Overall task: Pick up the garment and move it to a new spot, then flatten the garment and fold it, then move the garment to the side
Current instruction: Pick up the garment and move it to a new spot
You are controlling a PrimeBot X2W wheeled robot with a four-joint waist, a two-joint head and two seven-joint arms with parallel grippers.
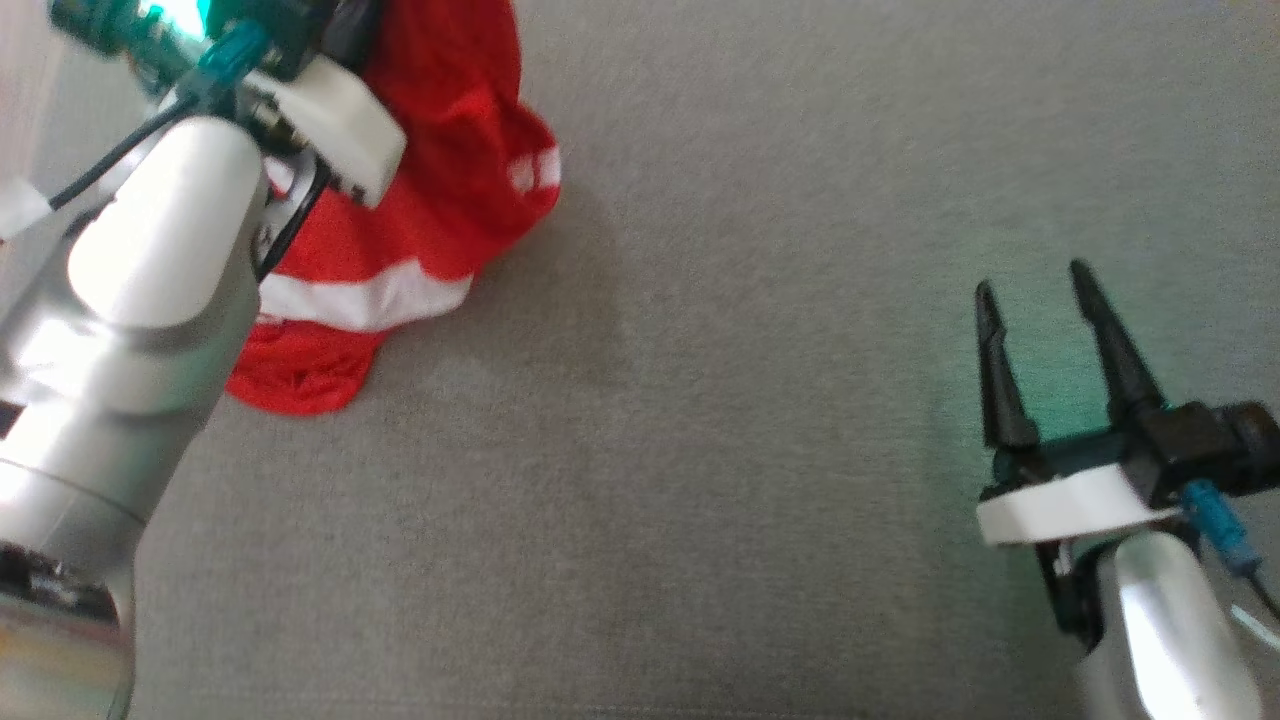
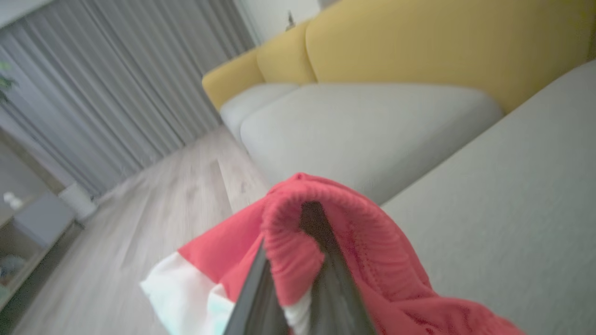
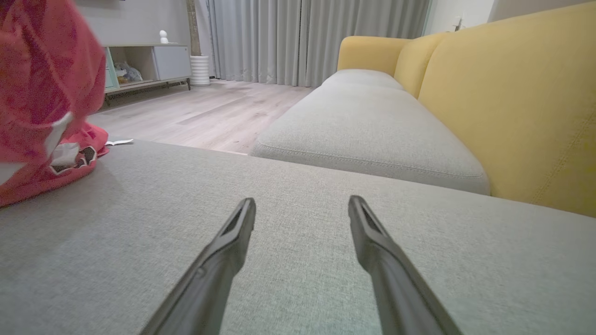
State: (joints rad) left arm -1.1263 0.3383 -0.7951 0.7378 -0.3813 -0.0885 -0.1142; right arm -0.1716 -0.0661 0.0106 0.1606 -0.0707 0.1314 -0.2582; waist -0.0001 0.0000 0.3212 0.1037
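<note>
The garment [image 1: 450,170] is red with white bands and hangs bunched at the upper left of the head view, its lower end resting on the grey cushion. My left gripper [image 2: 313,218] is shut on its ribbed red hem [image 2: 288,232], which drapes over both dark fingers in the left wrist view. In the head view the left forearm [image 1: 150,300] covers part of the cloth. My right gripper [image 1: 1033,280] hovers at the lower right, open with nothing between its fingers [image 3: 223,251]. The right wrist view has the garment [image 3: 42,93] at its far left, well away from that gripper [image 3: 302,201].
A wide grey seat cushion [image 1: 700,450] lies under both arms. A yellow sofa back [image 3: 512,93] and a second grey cushion [image 3: 372,125] stand beyond. Past the cushion's edge are a wooden floor [image 3: 200,111], a low shelf unit [image 3: 139,65] and grey curtains [image 3: 302,37].
</note>
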